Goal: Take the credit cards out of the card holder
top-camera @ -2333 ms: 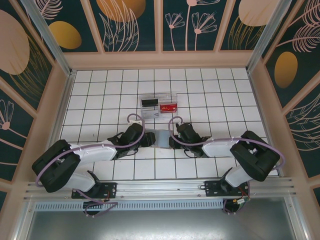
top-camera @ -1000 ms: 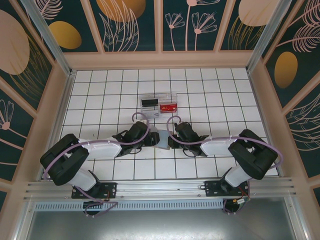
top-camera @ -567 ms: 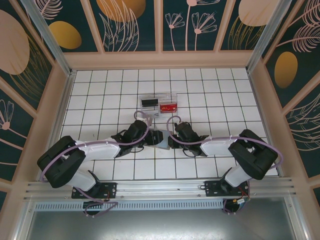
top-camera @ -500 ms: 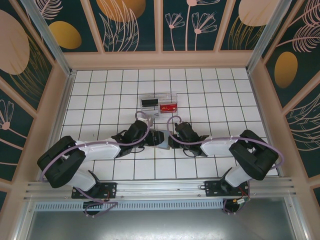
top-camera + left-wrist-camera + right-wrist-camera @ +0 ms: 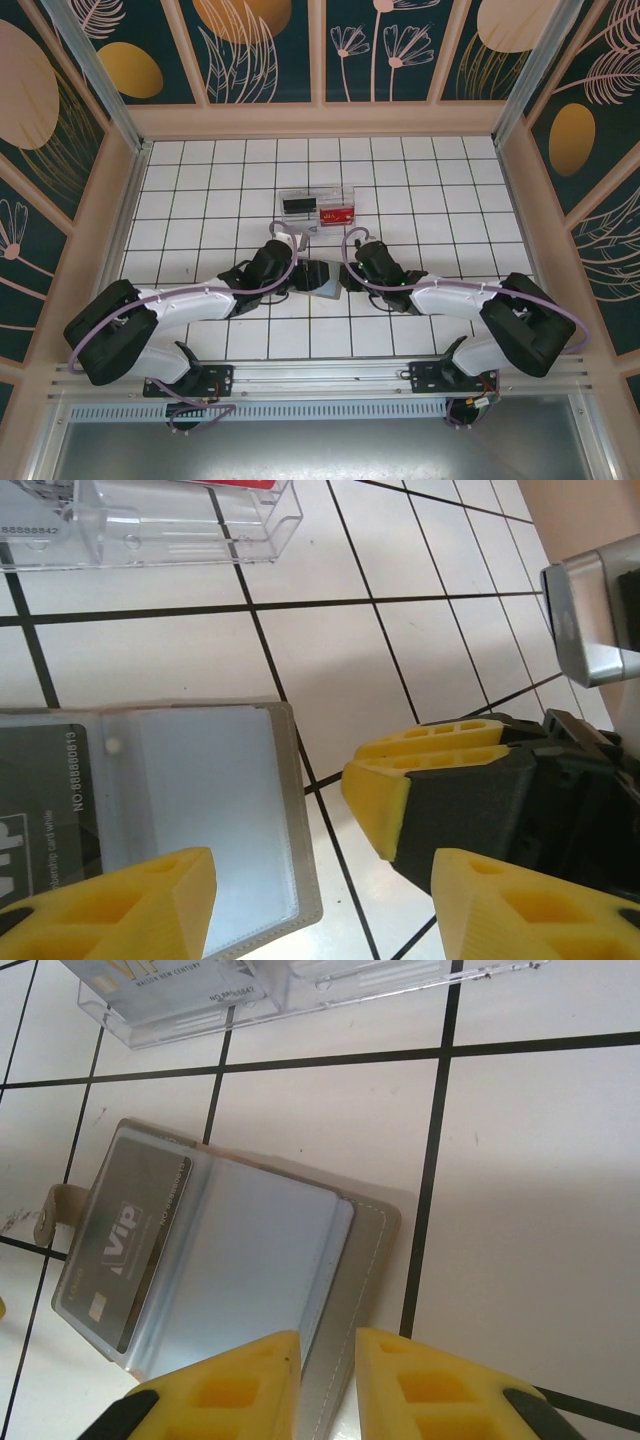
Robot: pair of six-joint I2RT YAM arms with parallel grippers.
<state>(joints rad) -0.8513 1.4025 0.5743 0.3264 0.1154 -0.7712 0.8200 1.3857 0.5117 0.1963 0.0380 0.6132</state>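
The grey card holder [image 5: 318,275] lies open on the tiles between my two grippers. Its left panel [image 5: 125,1245] holds a dark grey credit card marked VIP [image 5: 40,810]. The right panel is a clear sleeve [image 5: 265,1265] that looks empty. My left gripper [image 5: 320,880] hovers open over the holder's left half, nothing between its fingers. My right gripper [image 5: 328,1360] hangs over the holder's right edge with its jaws almost together; the grey edge shows through the slit. In the left wrist view its fingers [image 5: 375,805] stand just beside that edge.
A clear plastic tray [image 5: 318,208] stands about one tile beyond the holder, with a black card [image 5: 296,203] and a red card [image 5: 338,214] in it. Wooden walls ring the tiled floor. Open tiles lie left, right and at the far end.
The holder's flap, standing up and pale a second ago, now lies flat and open. My right arm's elbow has swung out to the right and my left elbow has drawn back.
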